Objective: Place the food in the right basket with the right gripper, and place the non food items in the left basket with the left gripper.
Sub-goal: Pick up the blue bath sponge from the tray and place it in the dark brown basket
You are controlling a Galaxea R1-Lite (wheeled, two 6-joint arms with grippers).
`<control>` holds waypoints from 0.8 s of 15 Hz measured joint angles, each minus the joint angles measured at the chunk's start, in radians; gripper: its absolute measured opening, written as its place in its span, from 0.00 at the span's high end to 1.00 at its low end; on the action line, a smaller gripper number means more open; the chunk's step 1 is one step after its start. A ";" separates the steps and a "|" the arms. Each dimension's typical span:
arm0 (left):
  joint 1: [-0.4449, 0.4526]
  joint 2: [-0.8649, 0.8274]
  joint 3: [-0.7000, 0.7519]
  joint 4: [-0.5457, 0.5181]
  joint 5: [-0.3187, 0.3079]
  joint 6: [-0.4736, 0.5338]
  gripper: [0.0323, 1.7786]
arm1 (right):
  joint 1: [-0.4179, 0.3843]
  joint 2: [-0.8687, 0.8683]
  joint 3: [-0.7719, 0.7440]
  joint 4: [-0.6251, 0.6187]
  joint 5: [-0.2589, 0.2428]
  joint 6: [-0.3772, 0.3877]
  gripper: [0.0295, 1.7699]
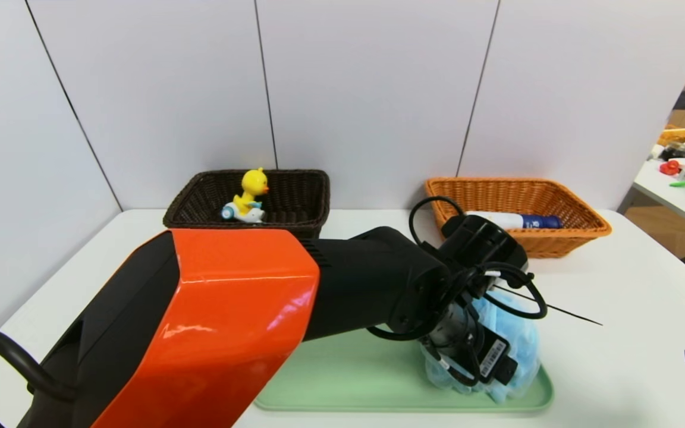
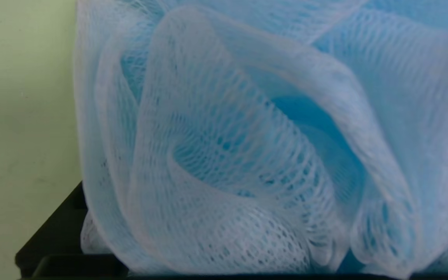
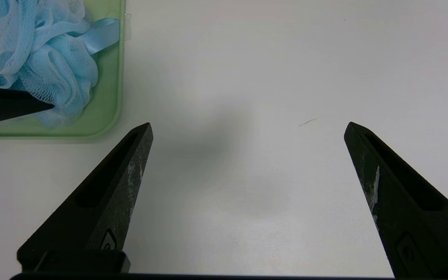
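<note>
My left gripper (image 1: 500, 371) is spread wide, pressing into the bath pouf (image 1: 518, 333) on the green tray (image 1: 348, 380); right gripper (image 3: 247, 128) gapes, idle

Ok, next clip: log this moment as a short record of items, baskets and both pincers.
duck toy: in dark brown basket
blue-capped container: lying in orange basket
bath pouf: on green tray, not yet sorted
left pincer: open, pressed up against the pouf
right pincer: open, empty, over bare table beside the tray
left to do: pouf into dark basket
</note>
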 joint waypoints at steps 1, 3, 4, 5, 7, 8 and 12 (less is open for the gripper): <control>0.000 0.000 0.000 0.000 0.001 0.000 0.05 | 0.002 0.001 0.000 0.000 0.000 0.000 0.04; 0.000 0.001 0.000 0.000 0.003 0.000 0.05 | 0.003 0.003 -0.001 -0.001 0.000 0.000 0.04; 0.000 0.000 0.000 0.002 0.003 -0.001 0.05 | 0.003 0.003 0.000 -0.001 0.001 0.000 0.04; 0.000 0.000 0.000 0.003 0.003 -0.001 0.05 | 0.003 0.004 0.000 -0.001 0.001 0.000 0.04; 0.000 0.000 0.000 0.003 0.002 -0.001 0.05 | 0.003 0.005 0.000 -0.001 0.001 0.000 0.04; 0.000 -0.001 0.000 0.004 0.003 -0.001 0.05 | 0.003 0.005 0.000 -0.001 0.001 0.000 0.04; 0.000 -0.002 0.004 0.003 0.010 -0.003 0.12 | 0.004 0.005 -0.001 -0.001 0.001 0.000 0.04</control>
